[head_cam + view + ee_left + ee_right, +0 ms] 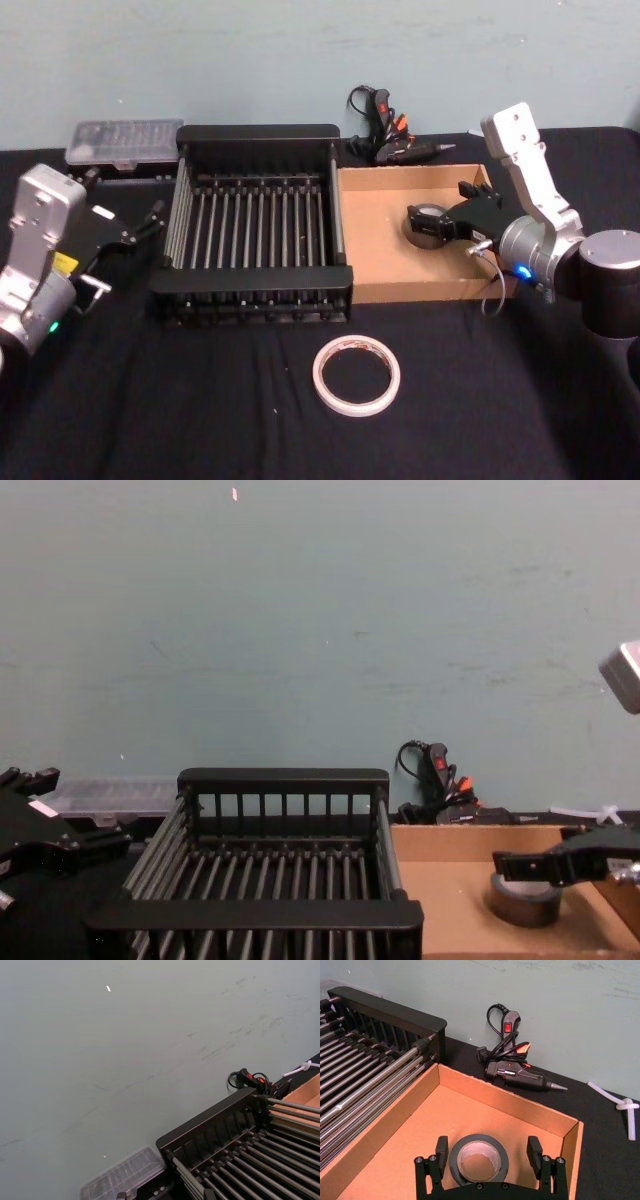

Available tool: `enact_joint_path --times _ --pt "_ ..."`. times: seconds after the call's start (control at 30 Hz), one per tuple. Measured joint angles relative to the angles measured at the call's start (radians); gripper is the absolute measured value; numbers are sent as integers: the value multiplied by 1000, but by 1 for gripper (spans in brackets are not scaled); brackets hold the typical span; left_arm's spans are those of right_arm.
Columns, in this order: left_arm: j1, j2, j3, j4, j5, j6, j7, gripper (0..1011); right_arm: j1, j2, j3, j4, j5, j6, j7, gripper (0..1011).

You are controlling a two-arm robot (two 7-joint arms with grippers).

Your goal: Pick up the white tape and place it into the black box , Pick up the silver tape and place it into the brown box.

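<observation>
1. At far left, left gripper sits spread and empty beside the black box.
2. White tape lies on the table in front, unpicked.
3. Right gripper is spread around the silver tape in the brown box; retracting crooked could drag the roll.

Right tool reaches forward, fingers spread wide (left tool idle, leftward).

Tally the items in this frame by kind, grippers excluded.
Tape rolls: 2, the white tape and the silver tape
Boxes: 2, the black box and the brown box
Glue guns: 1
Clear plastic cases: 1
Knotted white tubes: 1
Total: 7
</observation>
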Motion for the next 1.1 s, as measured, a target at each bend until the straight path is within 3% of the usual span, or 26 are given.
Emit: enact_joint_path --times 0.27,0.5,1.1 --pt "0 0 0 0 0 0 0 1001 -4 -1 8 -6 1 -2 7 1002" --pt "0 0 0 0 0 0 0 1001 -29 7 26 -60 9 -11 22 1002" --pt "0 0 0 0 0 0 0 1001 -205 114 63 -354 91 3 83 1002"
